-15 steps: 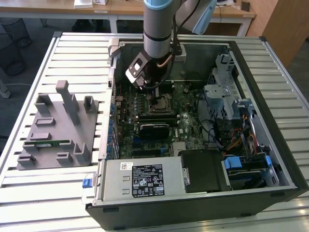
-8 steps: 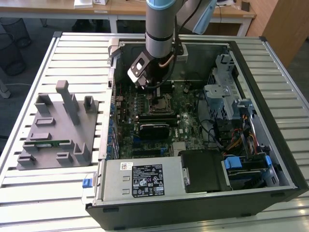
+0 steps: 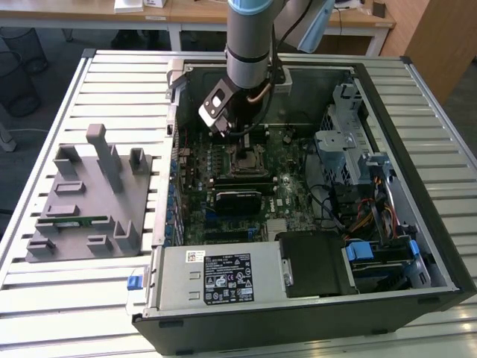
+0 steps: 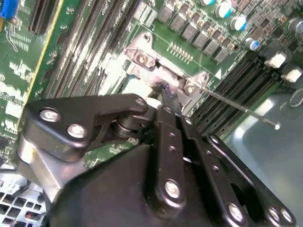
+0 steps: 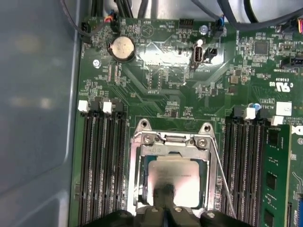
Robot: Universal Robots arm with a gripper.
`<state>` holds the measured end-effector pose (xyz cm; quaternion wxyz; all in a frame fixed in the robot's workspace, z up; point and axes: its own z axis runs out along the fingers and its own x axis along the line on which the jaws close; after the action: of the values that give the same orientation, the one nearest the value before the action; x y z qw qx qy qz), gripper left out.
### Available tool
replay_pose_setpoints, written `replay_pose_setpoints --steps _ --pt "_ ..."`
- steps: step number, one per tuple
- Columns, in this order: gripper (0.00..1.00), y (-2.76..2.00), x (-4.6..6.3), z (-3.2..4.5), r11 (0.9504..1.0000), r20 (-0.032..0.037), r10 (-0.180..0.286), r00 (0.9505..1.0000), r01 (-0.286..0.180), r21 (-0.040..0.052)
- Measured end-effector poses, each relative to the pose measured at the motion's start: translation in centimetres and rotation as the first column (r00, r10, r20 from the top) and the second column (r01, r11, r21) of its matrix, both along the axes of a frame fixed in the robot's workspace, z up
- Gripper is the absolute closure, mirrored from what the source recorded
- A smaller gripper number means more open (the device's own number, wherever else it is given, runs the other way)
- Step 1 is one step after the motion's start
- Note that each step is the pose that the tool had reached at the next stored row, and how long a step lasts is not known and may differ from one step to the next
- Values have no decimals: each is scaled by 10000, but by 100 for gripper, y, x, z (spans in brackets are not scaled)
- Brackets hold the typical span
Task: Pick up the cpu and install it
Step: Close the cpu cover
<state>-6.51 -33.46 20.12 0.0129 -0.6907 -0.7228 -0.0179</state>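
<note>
A pale slatted metal table (image 3: pixel 67 298) stands in a workshop room. Wooden desks (image 3: pixel 186 11) line the far side, with a wire bin (image 3: pixel 19 45) on the floor at the exterior view's left.

An open black computer case (image 3: pixel 298 317) lies on its side and takes up most of the table. A green board (image 3: pixel 291 190) covers its floor. At its near end sit a grey power supply (image 3: pixel 216 276) with a label and, beside it, a black block (image 3: pixel 313 261). Cables and blue-tabbed drive bays fill the exterior view's right side.

A grey-sleeved arm (image 3: pixel 250 37) reaches straight down into the case, over the middle of the board.

Left of the case in the exterior view lies a grey moulded tray (image 3: pixel 82 224) with upright posts. A long green memory stick (image 3: pixel 74 221) rests in one of its slots.

In the first wrist view, a metal-framed socket (image 5: pixel 142 156) sits between two banks of dark memory slots (image 5: pixel 99 165). The cpu (image 5: pixel 182 175), a pale silvery square, lies flat inside the socket frame. A thin lever (image 5: pixel 218 165) runs along one side of the socket.

The black gripper (image 5: pixel 165 193) has its fingers pressed together with nothing between them, and its narrow tip is over the cpu's top plate near one edge. A round coin battery (image 5: pixel 121 48) sits further up the board
</note>
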Motion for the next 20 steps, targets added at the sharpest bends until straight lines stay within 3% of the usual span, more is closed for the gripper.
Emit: replay_pose_setpoints --steps 8,20 --pt "89 -3 -3 182 10000 -14 -1 10000 1 -18" --pt "89 -32 22 184 10000 -14 -1 10000 1 -17"
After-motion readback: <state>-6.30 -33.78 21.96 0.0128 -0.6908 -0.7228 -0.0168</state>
